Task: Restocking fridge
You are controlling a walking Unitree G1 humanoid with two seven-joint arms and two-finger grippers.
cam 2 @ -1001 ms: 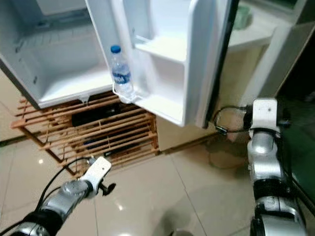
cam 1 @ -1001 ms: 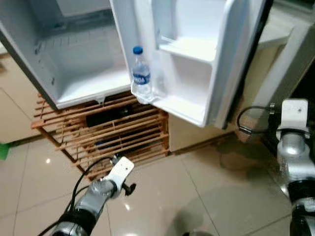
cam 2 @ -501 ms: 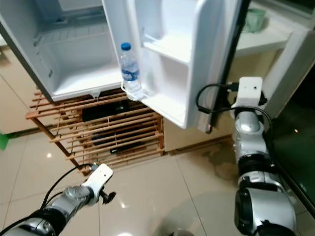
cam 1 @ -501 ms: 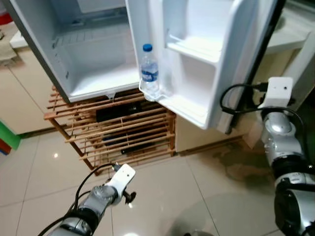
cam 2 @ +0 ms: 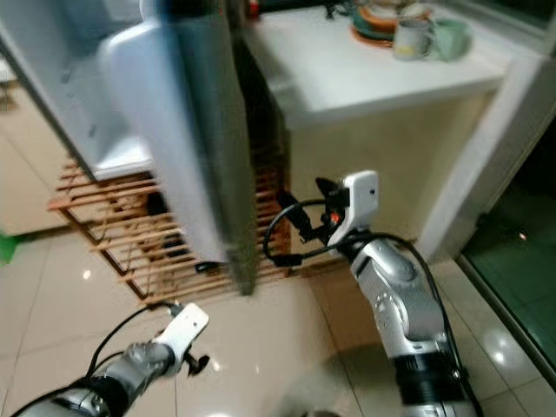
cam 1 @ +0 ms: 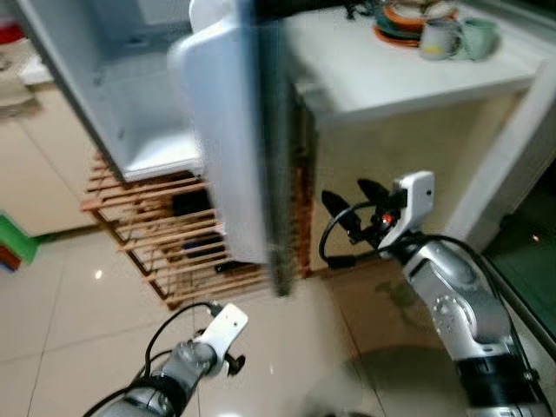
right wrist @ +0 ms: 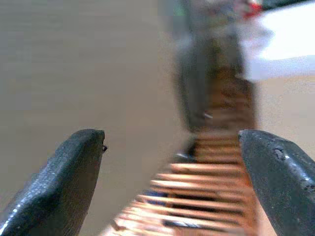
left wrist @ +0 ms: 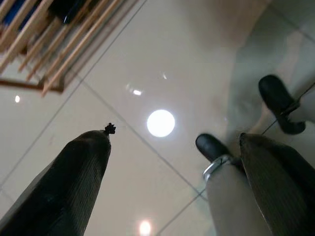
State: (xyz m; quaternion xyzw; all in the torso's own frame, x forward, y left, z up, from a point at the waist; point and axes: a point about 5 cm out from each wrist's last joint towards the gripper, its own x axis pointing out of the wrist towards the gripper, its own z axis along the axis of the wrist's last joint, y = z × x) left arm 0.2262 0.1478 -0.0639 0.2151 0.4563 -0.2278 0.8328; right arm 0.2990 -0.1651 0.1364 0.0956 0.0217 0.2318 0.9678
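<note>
The white fridge door (cam 1: 233, 148) stands edge-on to me and blurred, half swung across the fridge's open compartment (cam 1: 143, 104). Its inner shelves face away, so the water bottle is hidden. My right gripper (cam 1: 347, 200) is open just to the right of the door's dark outer edge, at about the door's lower half, its fingers pointing at it with nothing between them. In the right wrist view the right gripper (right wrist: 170, 135) frames the door's edge and the rack. My left gripper (left wrist: 174, 137) hangs low over the floor tiles, open and empty.
A wooden slatted rack (cam 1: 152, 234) holds the fridge up off the glossy tiled floor (cam 1: 69, 330). To the right, a white counter (cam 1: 391, 82) carries cups (cam 1: 439, 39) and stacked plates. A dark doorway lies at the far right.
The fridge door has swung from wide open to nearly edge-on, hiding the bottle. My right arm has moved left and inward to the door's outer side. The left arm barely moved.
</note>
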